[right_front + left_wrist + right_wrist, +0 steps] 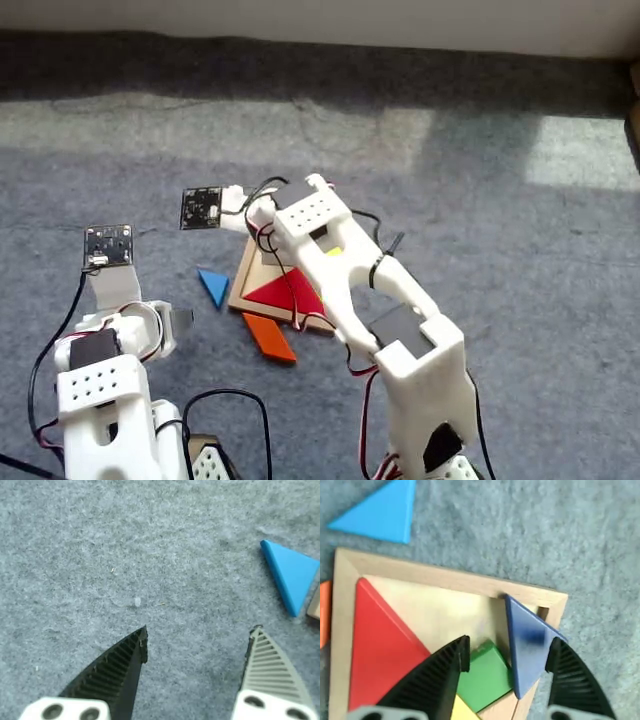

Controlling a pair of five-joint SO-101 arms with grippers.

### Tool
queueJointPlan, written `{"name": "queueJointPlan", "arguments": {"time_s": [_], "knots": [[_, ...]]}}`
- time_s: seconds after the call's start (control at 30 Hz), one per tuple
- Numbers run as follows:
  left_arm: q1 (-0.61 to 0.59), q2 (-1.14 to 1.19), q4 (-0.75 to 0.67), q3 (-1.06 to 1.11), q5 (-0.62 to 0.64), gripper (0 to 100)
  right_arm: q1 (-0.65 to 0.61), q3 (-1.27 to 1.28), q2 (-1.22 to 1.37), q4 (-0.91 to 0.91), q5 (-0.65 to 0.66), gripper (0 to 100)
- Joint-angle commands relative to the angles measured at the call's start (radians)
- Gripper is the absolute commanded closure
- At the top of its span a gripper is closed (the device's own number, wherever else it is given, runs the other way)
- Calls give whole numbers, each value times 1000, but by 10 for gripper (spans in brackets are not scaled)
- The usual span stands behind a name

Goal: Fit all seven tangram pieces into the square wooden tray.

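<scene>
My left gripper [200,632] hangs wide open over grey carpet [100,545], gripping nothing, with the light blue triangle [292,575] nearby. My right gripper [509,647] is spread open above the wooden tray [445,575]. It straddles the dark blue triangle [527,640], which overlaps the rim beside the green square [485,675]. The red triangle [380,645] sits inside.

The surface [100,540] is seen in mottled grey. The tray [445,577] is made of pale wood. The pieces are coloured thus: a red triangle [380,650], green square [485,677], yellow piece [465,710], dark blue triangle [527,640], light blue triangle [382,510] and orange piece [270,337].
</scene>
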Motion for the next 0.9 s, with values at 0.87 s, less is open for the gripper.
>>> {"name": "queueJointPlan", "arguments": {"time_s": [0.87], "knots": [[-5,4,-17,-4,-8,691,196,-1,-13,-331,-560,993]]}}
